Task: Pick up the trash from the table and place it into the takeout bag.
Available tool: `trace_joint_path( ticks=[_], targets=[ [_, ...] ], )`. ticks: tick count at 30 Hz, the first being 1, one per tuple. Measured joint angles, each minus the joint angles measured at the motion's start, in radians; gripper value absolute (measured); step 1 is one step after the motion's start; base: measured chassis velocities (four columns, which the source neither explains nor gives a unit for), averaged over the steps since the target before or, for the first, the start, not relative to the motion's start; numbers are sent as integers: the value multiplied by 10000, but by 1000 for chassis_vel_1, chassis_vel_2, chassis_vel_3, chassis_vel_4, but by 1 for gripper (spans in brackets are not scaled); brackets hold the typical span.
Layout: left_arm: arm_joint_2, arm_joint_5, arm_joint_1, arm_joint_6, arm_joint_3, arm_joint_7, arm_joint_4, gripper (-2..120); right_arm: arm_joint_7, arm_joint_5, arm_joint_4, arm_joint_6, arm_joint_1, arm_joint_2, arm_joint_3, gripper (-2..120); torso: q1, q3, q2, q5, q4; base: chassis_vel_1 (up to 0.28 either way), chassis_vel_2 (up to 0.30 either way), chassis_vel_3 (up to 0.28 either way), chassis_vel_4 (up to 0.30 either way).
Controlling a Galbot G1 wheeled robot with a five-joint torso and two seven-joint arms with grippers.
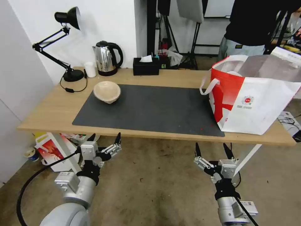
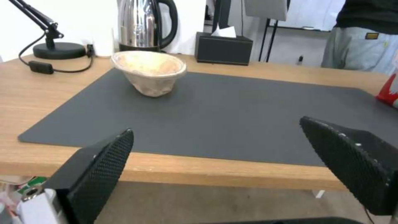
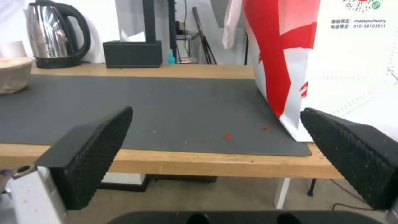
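**Both tools spread below the counter's near edge; one bowl on the mat, bag at far right**

In the lower left of the head view the left tool hangs below the near edge of the counter, empty, its two fingers spread wide with the tips pointing up at the wooden edge. In the left wrist view the left tool's black textured pads frame the counter edge, with bare floor beneath.

At upper left of the head view a black desk lamp, a small white cup and a steel kettle line the back edge, with a black tissue box further right. The beige paper-pulp bowl sits upright on the upper left corner of the dark grey mat, apart from everything else. The rest of the mat, centre to right, lies open, marked by a few small red specks near its lower right corner.

At lower right the right tool also hangs below the counter edge, empty and spread wide. Above it the takeout bag stands open at the counter's right end, its base overlapping the mat's right edge. It carries a small round red logo; in the right wrist view a printed line below the logo reads "maiayouhuacy" and "010-58103931".
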Motion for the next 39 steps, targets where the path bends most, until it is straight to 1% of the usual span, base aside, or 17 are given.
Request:
trace_joint_path(
  ticks=[24, 36, 39],
  targets=[
    [-2, -15, -9, -29, -68, 36, -29, 100, 39, -106, -2, 24, 40, 72, -23, 100, 0, 0, 0, 0, 0, 0, 0, 0, 0],
    [62, -297, -73, -57, -146, -90, -203, 100, 47, -107, -6, 23, 40, 73, -23, 100, 0, 0, 0, 0, 0, 0, 0, 0, 0],
    [153, -738, -199, -2, -207, -234, -325, 100, 49, -106, -6, 22, 40, 73, -24, 100, 0, 0, 0, 0, 0, 0, 0, 0, 0]
  ],
)
